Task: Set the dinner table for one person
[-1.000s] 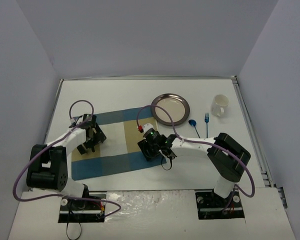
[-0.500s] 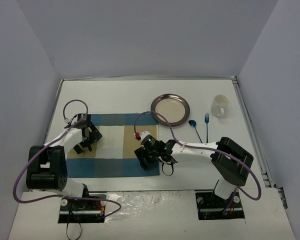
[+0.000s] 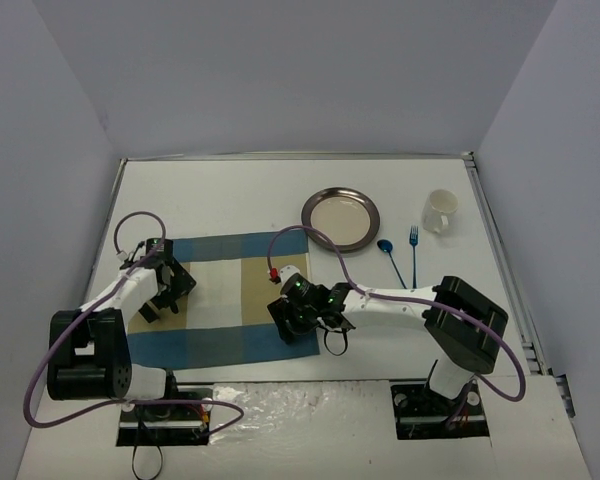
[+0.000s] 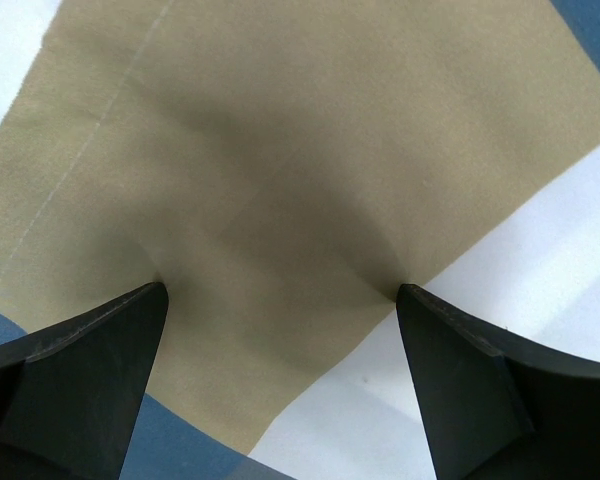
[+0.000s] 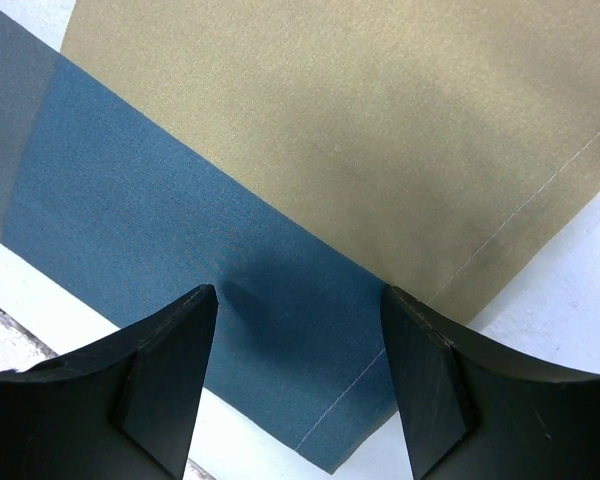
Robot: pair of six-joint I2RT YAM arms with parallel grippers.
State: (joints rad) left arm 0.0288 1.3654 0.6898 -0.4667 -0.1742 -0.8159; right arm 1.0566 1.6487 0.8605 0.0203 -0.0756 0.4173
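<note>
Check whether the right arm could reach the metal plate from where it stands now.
Probably yes. The plate lies on bare table just beyond the right fingers, which stand open and empty over the placemat corner. Nothing sits between them.

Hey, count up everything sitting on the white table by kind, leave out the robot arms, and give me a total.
placemat: 1
plate: 1
mug: 1
spoon: 1
fork: 1
total: 5
</note>
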